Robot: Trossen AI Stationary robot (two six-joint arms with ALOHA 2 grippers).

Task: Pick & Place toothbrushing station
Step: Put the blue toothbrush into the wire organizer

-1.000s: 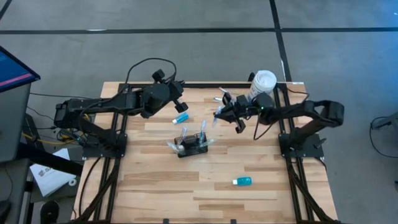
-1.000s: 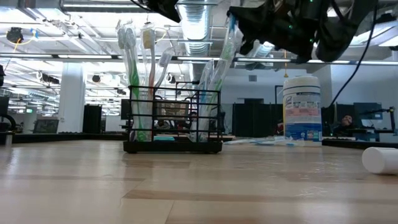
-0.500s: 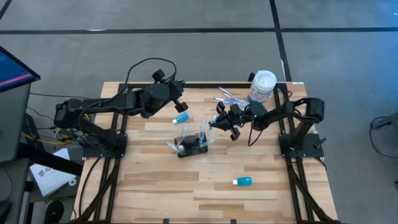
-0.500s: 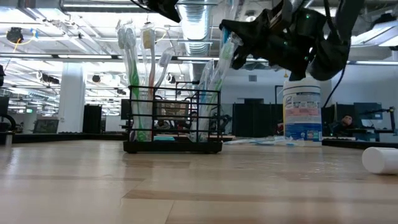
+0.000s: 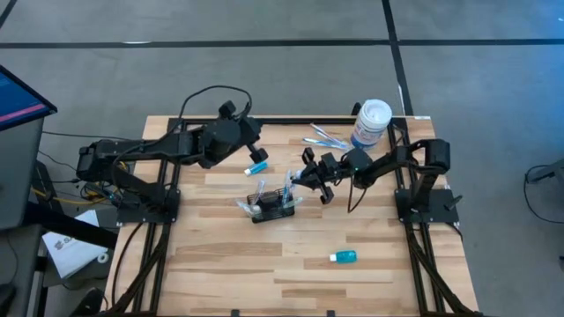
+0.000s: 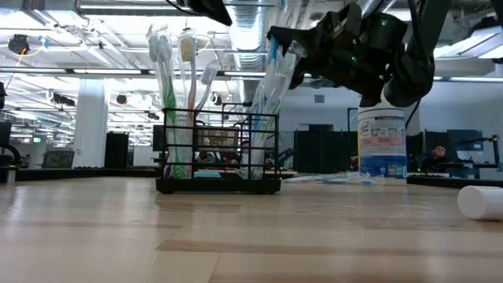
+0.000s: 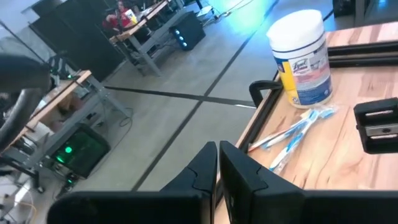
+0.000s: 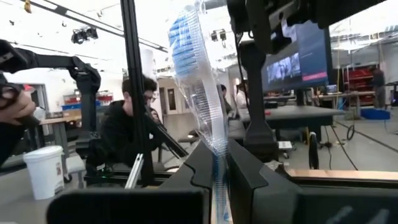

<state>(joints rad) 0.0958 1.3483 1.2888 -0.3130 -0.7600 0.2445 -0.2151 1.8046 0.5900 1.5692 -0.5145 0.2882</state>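
Since the earlier frames the right arm has swung in from beside the canister toward the table's middle, carrying a wrapped toothbrush [image 8: 198, 93] w/ it; it now sits right at the holder's right end.

The toothbrushing station [image 5: 271, 207], a small black wire-mesh holder [image 6: 218, 153], stands upright near the centre of the wooden table [image 5: 229, 264]. Several toothbrushes [image 6: 167, 94] stand in its compartments, heads up; which compartment each is in can't be told.

Right gripper [image 5: 304, 173] hangs just above and beside the station's right edge, jaws clamped on the wrapped toothbrush, whose blue-bristled head points up past the fingers [image 8: 242, 168] in the wrist view.

Left gripper [image 7: 217, 163] is raised over the table's back-left part, well apart from the station, fingers pressed together, nothing between them.

Other items: white canister [image 5: 371, 121] at the back-right corner, w/ a few wrapped brushes [image 7: 297, 129] lying just beside it; a small blue tube [image 5: 256, 165] behind the station; another blue tube [image 5: 344, 256] toward the front. A person [image 8: 127, 134] sits in the room beyond.
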